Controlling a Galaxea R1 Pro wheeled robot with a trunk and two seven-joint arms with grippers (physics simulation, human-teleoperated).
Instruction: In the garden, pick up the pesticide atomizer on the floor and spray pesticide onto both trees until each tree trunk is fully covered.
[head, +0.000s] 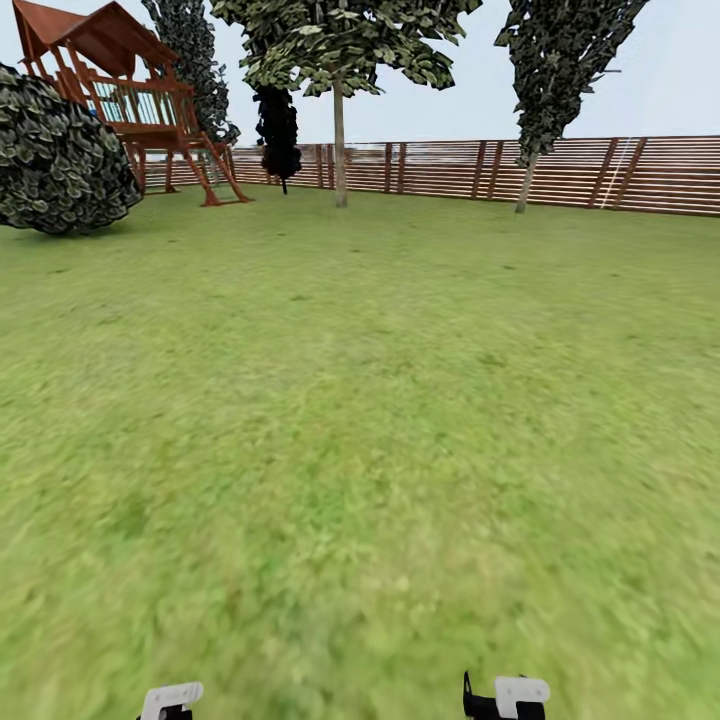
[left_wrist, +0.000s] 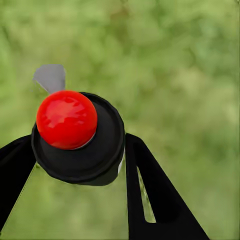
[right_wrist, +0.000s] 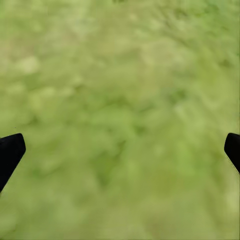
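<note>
On the garden lawn (head: 360, 430), the robot's left tool (left_wrist: 75, 165) grips the pesticide atomizer (left_wrist: 77, 137), its two black fingers (left_wrist: 155, 195) pressed against either side of the black round cap. A glossy red ball-shaped knob (left_wrist: 66, 119) sits on top of that cap, and a small grey nozzle tab (left_wrist: 50, 77) juts out beyond it. Blurred grass lies beneath.

The right tool (right_wrist: 120, 150) holds nothing and stands wide apart, only its dark fingertips (right_wrist: 10, 152) showing at opposite edges of the right wrist view, over bare grass.

From the head camera, white parts of both arms peek in at the lower edge. Far across the lawn, a brown slatted fence (head: 560, 172) closes off the yard. Before it stand a pale-trunked tree (head: 340, 140) and a second, leaning tree (head: 524, 180), well apart from each other. A red-brown wooden playset (head: 130, 105) and a round leafy bush (head: 60, 155) occupy the far left corner, with a near-black cone-shaped tree (head: 277, 130) between the playset and the first tree.
</note>
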